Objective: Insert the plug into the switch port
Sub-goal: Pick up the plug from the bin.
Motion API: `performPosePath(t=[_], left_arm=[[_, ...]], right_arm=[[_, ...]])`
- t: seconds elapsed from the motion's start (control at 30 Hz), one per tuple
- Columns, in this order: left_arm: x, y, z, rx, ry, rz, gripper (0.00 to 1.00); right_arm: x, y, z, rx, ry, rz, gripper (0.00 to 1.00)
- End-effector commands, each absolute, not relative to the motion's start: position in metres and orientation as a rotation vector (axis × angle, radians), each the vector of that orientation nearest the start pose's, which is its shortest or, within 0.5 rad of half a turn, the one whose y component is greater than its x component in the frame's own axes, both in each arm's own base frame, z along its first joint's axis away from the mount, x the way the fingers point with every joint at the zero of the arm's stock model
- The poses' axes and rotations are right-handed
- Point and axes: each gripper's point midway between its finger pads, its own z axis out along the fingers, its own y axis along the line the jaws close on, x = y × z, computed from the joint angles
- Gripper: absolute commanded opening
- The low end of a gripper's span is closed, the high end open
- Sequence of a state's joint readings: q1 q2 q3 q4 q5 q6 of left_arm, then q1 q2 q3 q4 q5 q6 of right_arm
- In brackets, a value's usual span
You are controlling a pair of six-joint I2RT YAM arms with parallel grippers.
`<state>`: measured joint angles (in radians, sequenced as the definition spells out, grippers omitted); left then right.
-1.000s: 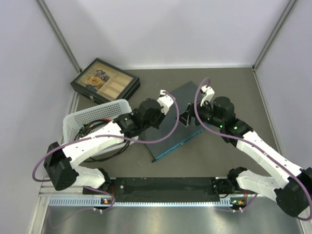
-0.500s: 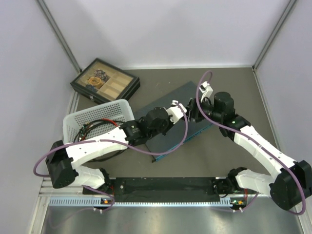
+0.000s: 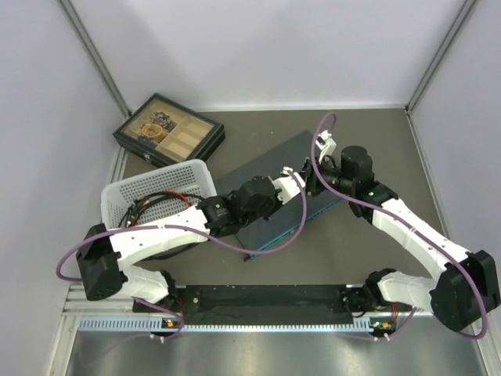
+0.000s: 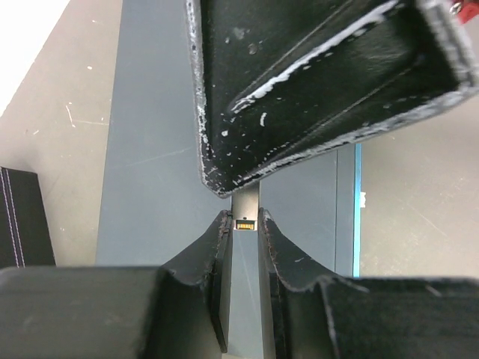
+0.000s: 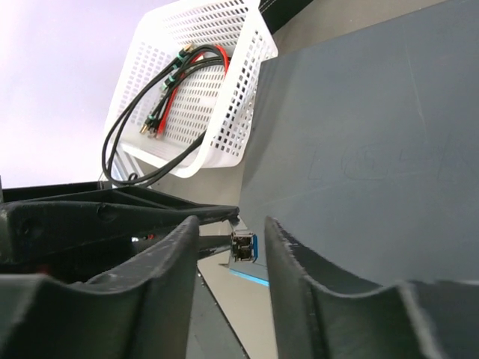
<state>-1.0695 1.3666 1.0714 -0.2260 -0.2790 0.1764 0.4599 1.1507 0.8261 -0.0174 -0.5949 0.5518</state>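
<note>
Left wrist view: we list the plug (image 4: 245,224) pinched in the left gripper (image 4: 244,218), above the switch (image 4: 150,149) top, not yet in any port. Insertion remains.

Right gripper (image 5: 232,228): jaws spread astride the plug tip.

White basket (image 3: 156,176): black and red cables (image 5: 168,97).

Black tray box (image 3: 200,147): small parts, indistinct.

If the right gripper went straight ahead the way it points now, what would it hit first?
Probably the plug, just ahead of the open right gripper and pinched by the left gripper. Beyond it lies the switch, though depth is unclear.
</note>
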Motion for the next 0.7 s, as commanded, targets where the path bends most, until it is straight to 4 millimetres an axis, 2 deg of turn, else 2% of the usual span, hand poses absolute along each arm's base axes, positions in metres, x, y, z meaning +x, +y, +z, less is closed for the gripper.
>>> performPosePath(t=[0.0, 0.27, 0.3, 0.37, 0.43, 0.5, 0.53, 0.6, 0.63, 0.67], left_arm=[[0.249, -0.338, 0.219, 1.031, 1.719, -0.269, 0.00], [0.252, -0.334, 0.219, 1.020, 1.713, -0.238, 0.00], [0.251, -0.334, 0.220, 1.014, 1.712, -0.241, 0.00], [0.251, -0.333, 0.220, 1.013, 1.712, -0.239, 0.00], [0.251, -0.332, 0.220, 0.998, 1.716, -0.246, 0.08], [0.252, -0.329, 0.223, 0.943, 1.726, -0.250, 0.21], [0.252, -0.327, 0.222, 0.931, 1.732, -0.253, 0.33], [0.251, -0.321, 0.225, 0.873, 1.748, -0.267, 0.42], [0.251, -0.319, 0.228, 0.847, 1.752, -0.279, 0.53], [0.251, -0.317, 0.231, 0.829, 1.753, -0.300, 0.56]], right_arm=[[0.263, 0.261, 0.242, -0.375, 1.962, 1.250, 0.33], [0.257, 0.262, 0.238, -0.393, 1.975, 1.272, 0.16], [0.255, 0.261, 0.238, -0.400, 1.971, 1.274, 0.08], [0.254, 0.261, 0.237, -0.408, 1.973, 1.274, 0.01], [0.252, 0.260, 0.239, -0.426, 1.957, 1.268, 0.00], [0.249, 0.258, 0.242, -0.461, 1.926, 1.252, 0.00], [0.249, 0.257, 0.244, -0.470, 1.914, 1.240, 0.00], [0.249, 0.252, 0.245, -0.502, 1.884, 1.187, 0.00], [0.247, 0.249, 0.253, -0.516, 1.847, 1.168, 0.00], [0.244, 0.247, 0.252, -0.544, 1.821, 1.146, 0.00]])
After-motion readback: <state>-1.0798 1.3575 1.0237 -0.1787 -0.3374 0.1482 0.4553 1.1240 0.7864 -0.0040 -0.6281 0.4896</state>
